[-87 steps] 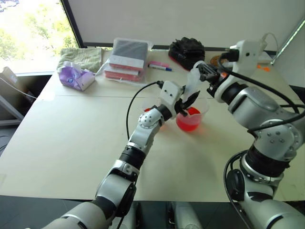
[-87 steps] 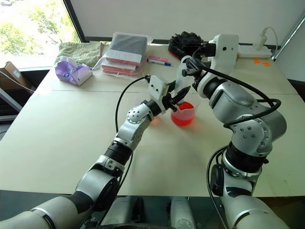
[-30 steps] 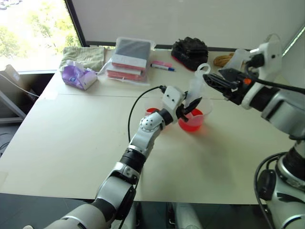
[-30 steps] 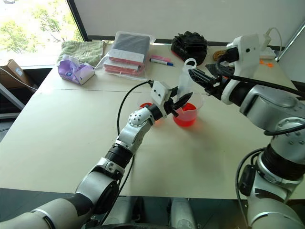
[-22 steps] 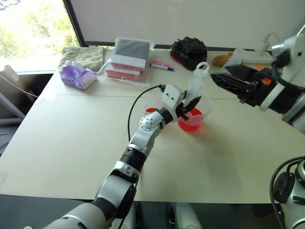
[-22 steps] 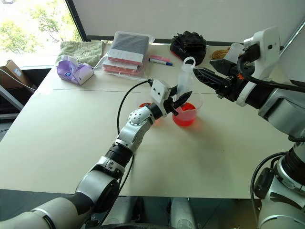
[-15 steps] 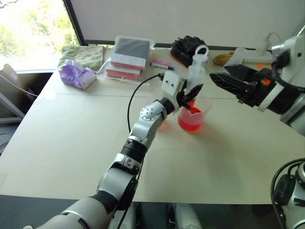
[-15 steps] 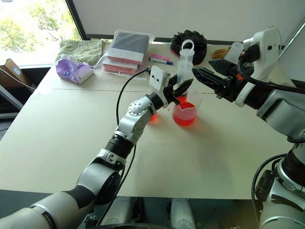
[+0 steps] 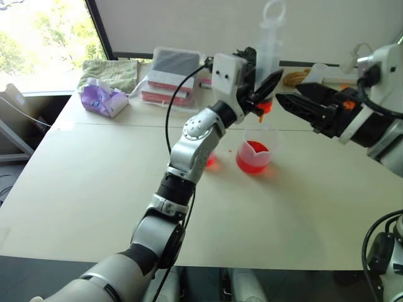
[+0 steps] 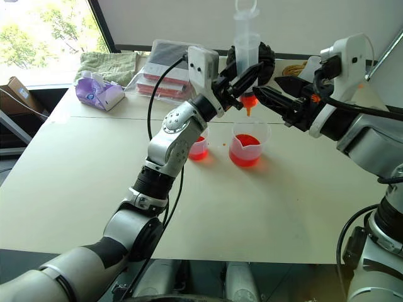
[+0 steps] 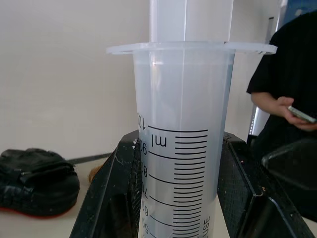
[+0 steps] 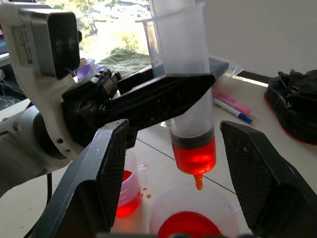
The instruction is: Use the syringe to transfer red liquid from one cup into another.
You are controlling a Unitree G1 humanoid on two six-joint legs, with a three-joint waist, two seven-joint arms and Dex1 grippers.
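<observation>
My left gripper (image 10: 247, 80) is shut on the barrel of the clear syringe (image 10: 246, 47) and holds it upright, high above the table. Red liquid (image 12: 194, 156) fills the barrel's lowest part, above the orange tip. Right below the tip stands the spouted beaker (image 10: 247, 148) holding red liquid. The smaller cup (image 10: 198, 148) sits to its left, also with some red liquid, partly behind my left arm. My right gripper (image 10: 267, 87) is open, level, its fingers pointing at the syringe's lower end from the right, not touching it.
Red droplets (image 10: 221, 146) lie between the two cups. At the table's far side are a purple tissue pack (image 9: 101, 100), a green towel (image 9: 110, 72), stacked cases (image 9: 169, 75) and a black bag (image 11: 34, 178). A person holding a phone (image 11: 285, 104) stands beyond the table.
The left gripper has lifted the syringe straight up out of the beaker, so its tip now hangs above it. The right gripper has backed off the plunger and stays open beside the syringe's lower end.
</observation>
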